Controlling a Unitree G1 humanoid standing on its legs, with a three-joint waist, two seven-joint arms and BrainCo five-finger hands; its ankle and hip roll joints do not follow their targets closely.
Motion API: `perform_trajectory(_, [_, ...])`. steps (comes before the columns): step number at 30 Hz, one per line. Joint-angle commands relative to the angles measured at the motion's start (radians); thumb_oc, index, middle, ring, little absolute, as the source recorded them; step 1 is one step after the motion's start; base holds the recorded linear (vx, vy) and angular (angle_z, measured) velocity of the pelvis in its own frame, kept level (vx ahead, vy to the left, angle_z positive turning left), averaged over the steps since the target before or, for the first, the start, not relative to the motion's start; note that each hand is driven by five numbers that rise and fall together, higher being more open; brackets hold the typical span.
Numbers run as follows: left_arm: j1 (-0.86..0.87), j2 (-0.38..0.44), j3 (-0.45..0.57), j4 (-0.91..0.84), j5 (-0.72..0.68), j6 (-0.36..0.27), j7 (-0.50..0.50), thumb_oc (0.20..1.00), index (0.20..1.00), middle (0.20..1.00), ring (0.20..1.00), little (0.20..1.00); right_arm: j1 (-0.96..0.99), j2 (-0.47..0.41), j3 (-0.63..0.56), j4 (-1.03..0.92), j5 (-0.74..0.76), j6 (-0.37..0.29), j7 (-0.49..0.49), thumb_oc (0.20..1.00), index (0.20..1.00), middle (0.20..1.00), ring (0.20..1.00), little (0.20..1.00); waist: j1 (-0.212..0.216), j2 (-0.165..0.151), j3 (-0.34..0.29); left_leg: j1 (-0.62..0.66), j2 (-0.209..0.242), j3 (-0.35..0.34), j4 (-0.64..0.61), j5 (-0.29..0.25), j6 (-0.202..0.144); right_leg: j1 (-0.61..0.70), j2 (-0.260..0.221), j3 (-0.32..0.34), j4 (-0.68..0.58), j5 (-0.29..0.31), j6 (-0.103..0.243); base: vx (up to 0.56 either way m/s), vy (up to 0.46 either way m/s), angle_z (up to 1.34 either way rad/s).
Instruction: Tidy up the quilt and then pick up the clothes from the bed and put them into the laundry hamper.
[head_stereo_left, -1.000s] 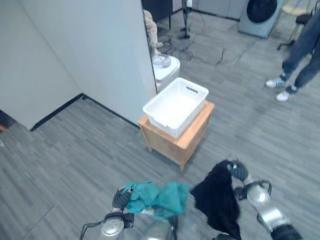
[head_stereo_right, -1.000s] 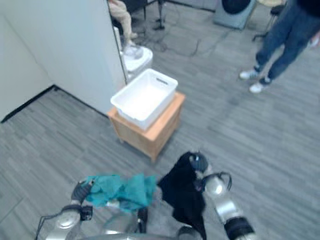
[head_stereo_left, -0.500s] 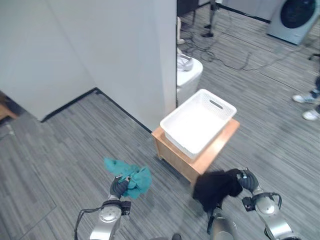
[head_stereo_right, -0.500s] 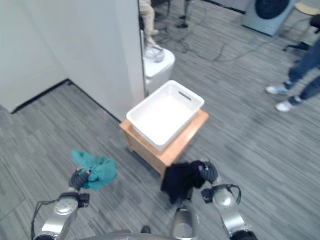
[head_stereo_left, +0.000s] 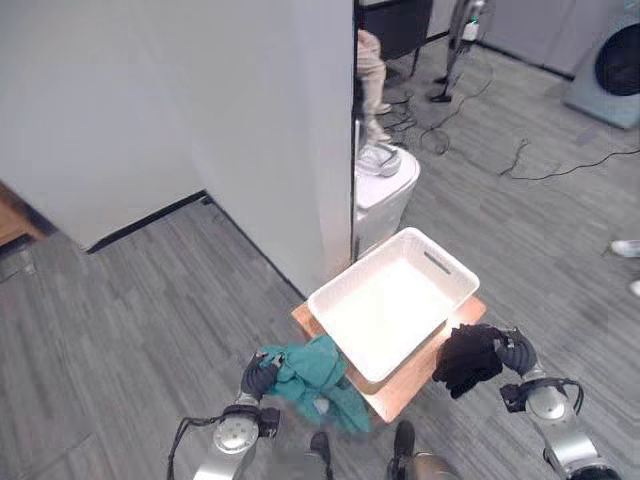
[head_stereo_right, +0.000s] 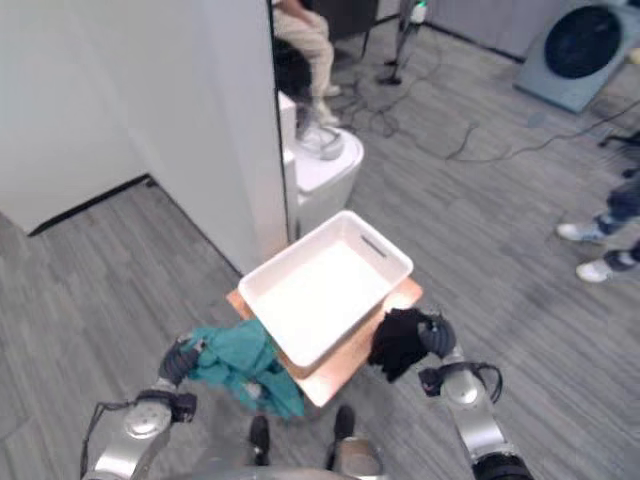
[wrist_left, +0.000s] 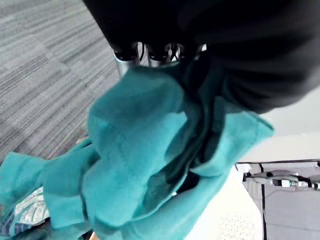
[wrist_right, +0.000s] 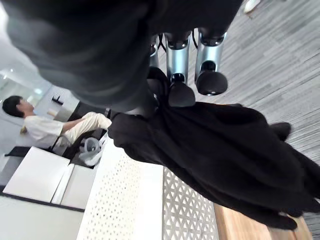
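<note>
The left hand (head_stereo_left: 258, 378) is curled round a bunched teal garment (head_stereo_left: 312, 374), which hangs just off the near left edge of the white laundry hamper (head_stereo_left: 392, 303). The right hand (head_stereo_left: 515, 352) grips a black garment (head_stereo_left: 468, 358) (balled up, its folds trailing below the fingers (wrist_right: 176, 62)) just beside the hamper's near right edge. The hamper sits on a small wooden stand (head_stereo_left: 400, 392), overhanging most of its top. The stand is on grey plank flooring beside the end of a white partition wall (head_stereo_left: 240, 110), with a white bin (head_stereo_left: 383, 190) past it and a seated person's legs (head_stereo_right: 305, 38) behind. A second ago the stand was well ahead of both hands; both garments are now held beside the hamper's rim.
</note>
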Motion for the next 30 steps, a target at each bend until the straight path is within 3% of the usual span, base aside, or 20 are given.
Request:
perform_trajectory(1, [-0.001, 0.045, 0.052, -0.068, 0.013, -0.037, -0.019, 0.200, 0.200, 0.200, 0.200, 0.200, -0.037, -0.041, -0.056, -0.068, -0.016, -0.053, -0.041, 0.200, 0.200, 0.200, 0.200, 0.200, 0.008, 0.009, 0.001, 0.130, 0.038, -0.014, -0.062, -0.061, -0.008, -0.018, -0.065, -0.016, 0.148, -0.077, 0.106, 0.02, -0.028, 0.28])
perform_trajectory(5, [0.001, 0.046, 0.045, -0.045, 0.014, -0.031, -0.009, 0.200, 0.200, 0.200, 0.200, 0.200, -0.042, -0.051, -0.086, -0.083, -0.032, -0.056, -0.067, 0.200, 0.200, 0.200, 0.200, 0.200, 0.009, 0.011, 0.011, 0.144, 0.045, -0.072, -0.069, -0.060, -0.010, -0.038, -0.071, 0.019, 0.224, -0.082, 0.117, -0.06, -0.118, 0.42])
perform_trajectory(6, [-0.010, 0.052, 0.048, -0.031, 0.000, -0.031, -0.002, 0.200, 0.200, 0.200, 0.200, 0.200, -0.054, -0.060, -0.104, -0.087, -0.035, -0.058, -0.087, 0.200, 0.200, 0.200, 0.200, 0.200, 0.010, 0.020, 0.009, 0.128, 0.060, -0.108, -0.065, -0.057, -0.022, -0.061, -0.076, 0.080, 0.260, -0.081, 0.130, -0.09, -0.257, 1.18])
perform_trajectory(9, [-0.010, 0.070, 0.062, -0.021, -0.011, -0.036, 0.012, 0.200, 0.200, 0.200, 0.200, 0.200, -0.089, -0.073, -0.120, -0.100, -0.035, -0.063, -0.107, 0.200, 0.200, 0.200, 0.200, 0.200, 0.031, 0.032, -0.005, 0.102, 0.121, -0.142, -0.053, -0.051, -0.060, -0.041, -0.168, 0.124, 0.247, -0.038, 0.127, -0.07, -0.362, 0.86])
perform_trajectory(10, [-0.010, 0.070, 0.062, -0.021, -0.011, -0.036, 0.012, 0.200, 0.200, 0.200, 0.200, 0.200, -0.089, -0.073, -0.120, -0.100, -0.035, -0.063, -0.107, 0.200, 0.200, 0.200, 0.200, 0.200, 0.030, 0.032, -0.004, 0.102, 0.122, -0.143, -0.053, -0.051, -0.060, -0.040, -0.167, 0.123, 0.246, -0.038, 0.126, -0.03, -0.668, 0.38])
perform_trajectory(11, [-0.004, 0.090, 0.082, -0.021, -0.016, -0.044, 0.030, 0.200, 0.200, 0.200, 0.200, 0.200, -0.104, -0.087, -0.134, -0.131, -0.035, -0.067, -0.116, 0.200, 0.200, 0.200, 0.200, 0.200, 0.046, 0.029, -0.021, 0.075, 0.184, -0.183, -0.043, -0.040, -0.114, -0.013, -0.261, 0.186, 0.155, 0.039, 0.150, -0.02, -0.537, 0.19])
perform_trajectory(12, [-0.003, 0.091, 0.082, -0.022, -0.016, -0.043, 0.030, 0.200, 0.200, 0.200, 0.200, 0.200, -0.103, -0.087, -0.133, -0.131, -0.035, -0.066, -0.116, 0.200, 0.200, 0.200, 0.200, 0.200, 0.045, 0.030, -0.022, 0.074, 0.184, -0.184, -0.041, -0.041, -0.114, -0.010, -0.261, 0.184, 0.150, 0.041, 0.150, 0.03, -0.745, 0.24])
perform_trajectory(14, [0.005, 0.107, 0.107, -0.021, -0.019, -0.052, 0.050, 0.200, 0.200, 0.200, 0.200, 0.200, -0.127, -0.109, -0.130, -0.188, -0.045, -0.075, -0.113, 0.200, 0.200, 0.200, 0.200, 0.200, 0.044, 0.035, -0.023, 0.063, 0.256, -0.225, 0.004, -0.070, -0.160, -0.012, -0.320, 0.249, 0.096, 0.066, 0.176, 0.07, -0.679, 0.34])
perform_trajectory(17, [0.006, 0.108, 0.121, -0.010, -0.030, -0.061, 0.066, 0.200, 0.200, 0.200, 0.200, 0.200, -0.159, -0.114, -0.108, -0.229, -0.049, -0.080, -0.108, 0.200, 0.200, 0.200, 0.200, 0.200, 0.038, 0.030, -0.013, 0.058, 0.289, -0.245, 0.034, -0.068, -0.188, -0.012, -0.309, 0.294, 0.081, 0.025, 0.190, 0.00, -0.556, 0.35])
perform_trajectory(18, [0.020, 0.110, 0.135, -0.010, -0.033, -0.061, 0.061, 0.200, 0.200, 0.200, 0.200, 0.200, -0.178, -0.114, -0.100, -0.249, -0.051, -0.084, -0.101, 0.200, 0.200, 0.200, 0.200, 0.200, 0.045, 0.030, -0.016, 0.061, 0.327, -0.247, 0.027, -0.040, -0.211, 0.000, -0.286, 0.287, 0.070, -0.024, 0.193, -0.09, -0.611, 0.43])
perform_trajectory(19, [0.028, 0.118, 0.150, -0.001, -0.036, -0.062, 0.059, 0.200, 0.200, 0.200, 0.200, 0.200, -0.213, -0.111, -0.070, -0.252, -0.050, -0.093, -0.093, 0.200, 0.200, 0.200, 0.200, 0.200, 0.052, 0.042, -0.017, 0.072, 0.392, -0.243, -0.011, 0.034, -0.237, 0.002, -0.251, 0.266, 0.067, -0.072, 0.193, -0.08, -0.633, 0.23])
perform_trajectory(20, [0.031, 0.119, 0.162, 0.012, -0.040, -0.067, 0.058, 0.200, 0.200, 0.200, 0.200, 0.200, -0.259, -0.104, -0.036, -0.244, -0.052, -0.101, -0.094, 0.200, 0.200, 0.200, 0.200, 0.200, 0.058, 0.046, -0.022, 0.061, 0.432, -0.237, -0.044, 0.143, -0.237, 0.004, -0.224, 0.263, 0.056, -0.100, 0.193, -0.13, -0.583, 0.14])
perform_trajectory(21, [0.018, 0.116, 0.159, 0.022, -0.046, -0.066, 0.069, 0.200, 0.200, 0.200, 0.200, 0.200, -0.282, -0.100, -0.015, -0.243, -0.041, -0.108, -0.098, 0.200, 0.200, 0.200, 0.200, 0.200, 0.058, 0.051, -0.019, 0.007, 0.471, -0.212, -0.042, 0.306, -0.237, 0.008, -0.202, 0.259, 0.056, -0.113, 0.193, -0.09, -0.312, -0.07])
perform_trajectory(22, [0.018, 0.116, 0.160, 0.022, -0.046, -0.066, 0.069, 0.200, 0.200, 0.200, 0.200, 0.200, -0.283, -0.100, -0.014, -0.243, -0.041, -0.109, -0.098, 0.200, 0.200, 0.200, 0.200, 0.200, 0.057, 0.052, -0.020, 0.005, 0.471, -0.213, -0.043, 0.307, -0.237, 0.007, -0.202, 0.258, 0.057, -0.113, 0.193, -0.26, -0.807, -0.08])
perform_trajectory(23, [0.007, 0.097, 0.155, 0.004, -0.069, -0.051, 0.060, 0.200, 0.200, 0.200, 0.200, 0.200, -0.315, -0.124, 0.041, -0.283, -0.043, -0.089, -0.087, 0.200, 0.200, 0.200, 0.200, 0.200, 0.047, 0.010, 0.004, -0.014, 0.377, -0.014, 0.045, 0.190, -0.126, 0.025, -0.145, 0.188, 0.038, -0.112, 0.142, -0.21, -0.637, 0.28])
perform_trajectory(24, [0.007, 0.097, 0.157, 0.003, -0.069, -0.050, 0.059, 0.200, 0.200, 0.200, 0.200, 0.200, -0.317, -0.123, 0.042, -0.283, -0.043, -0.089, -0.087, 0.200, 0.200, 0.200, 0.200, 0.200, 0.047, 0.008, 0.004, -0.019, 0.375, -0.014, 0.053, 0.187, -0.124, 0.024, -0.148, 0.190, 0.036, -0.109, 0.143, -0.33, -0.967, 0.96])
perform_trajectory(25, [0.012, 0.079, 0.142, -0.010, -0.049, -0.055, 0.039, 0.200, 0.200, 0.200, 0.200, 0.200, -0.352, -0.149, 0.050, -0.295, -0.052, -0.085, -0.066, 0.200, 0.200, 0.200, 0.200, 0.200, 0.058, -0.011, 0.019, -0.061, 0.235, -0.007, 0.192, 0.050, -0.100, 0.030, -0.119, 0.154, 0.013, -0.098, 0.110, -0.14, -0.317, 0.53])
perform_trajectory(27, [0.011, 0.079, 0.143, -0.010, -0.049, -0.055, 0.039, 0.200, 0.200, 0.200, 0.200, 0.200, -0.354, -0.150, 0.050, -0.295, -0.051, -0.085, -0.066, 0.200, 0.200, 0.200, 0.200, 0.200, 0.054, -0.011, 0.016, -0.072, 0.232, -0.011, 0.203, 0.048, -0.097, 0.026, -0.122, 0.151, 0.011, -0.095, 0.112, -0.11, -0.271, -0.33])
perform_trajectory(28, [0.019, 0.072, 0.132, -0.024, -0.034, -0.054, 0.022, 0.200, 0.200, 0.200, 0.200, 0.200, -0.363, -0.165, 0.037, -0.302, -0.045, -0.081, -0.053, 0.200, 0.200, 0.200, 0.200, 0.200, 0.063, -0.020, 0.019, -0.085, 0.117, 0.026, 0.282, -0.029, -0.071, 0.033, -0.096, 0.121, 0.010, -0.094, 0.093, -0.12, -0.294, 0.26])
perform_trajectory(30, [0.031, 0.067, 0.123, -0.023, -0.015, -0.046, 0.010, 0.200, 0.200, 0.200, 0.200, 0.200, -0.363, -0.181, 0.015, -0.306, -0.043, -0.082, -0.051, 0.200, 0.200, 0.200, 0.200, 0.200, 0.062, -0.016, 0.011, -0.068, 0.074, 0.084, 0.272, -0.057, -0.045, 0.043, -0.074, 0.077, 0.007, -0.098, 0.089, -0.08, -0.248, 1.08])
